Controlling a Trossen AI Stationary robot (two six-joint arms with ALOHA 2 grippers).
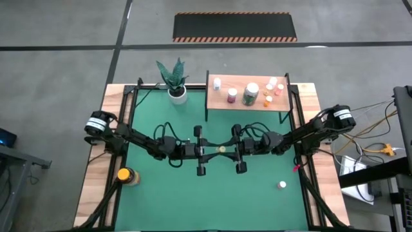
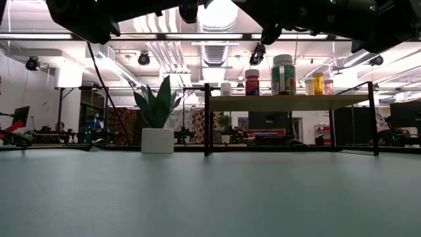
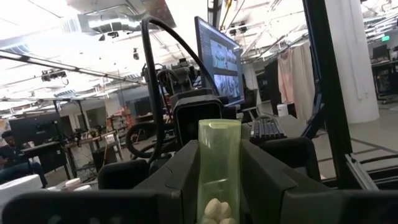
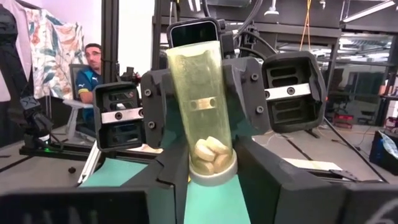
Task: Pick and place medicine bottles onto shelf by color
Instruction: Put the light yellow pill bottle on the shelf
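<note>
I see an amber bottle (image 1: 126,175) standing alone at the surface's left edge. At centre my left tool (image 1: 205,151) and right tool (image 1: 235,150) both clamp one greenish-clear bottle (image 4: 202,118) between them, above the mat. One small bottle (image 1: 282,185) sits right; others stand on the shelf (image 1: 219,103).

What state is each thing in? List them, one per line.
greenish-clear bottle: lifted, held between both hands, pills inside.
left hand: shut on the greenish-clear bottle, mid-table.
right hand: shut on its capped end.
shelf: upright, several bottles standing on it.
amber bottle: on the mat's left edge, not gripped.
white-capped bottle: alone on the mat, not gripped.
</note>
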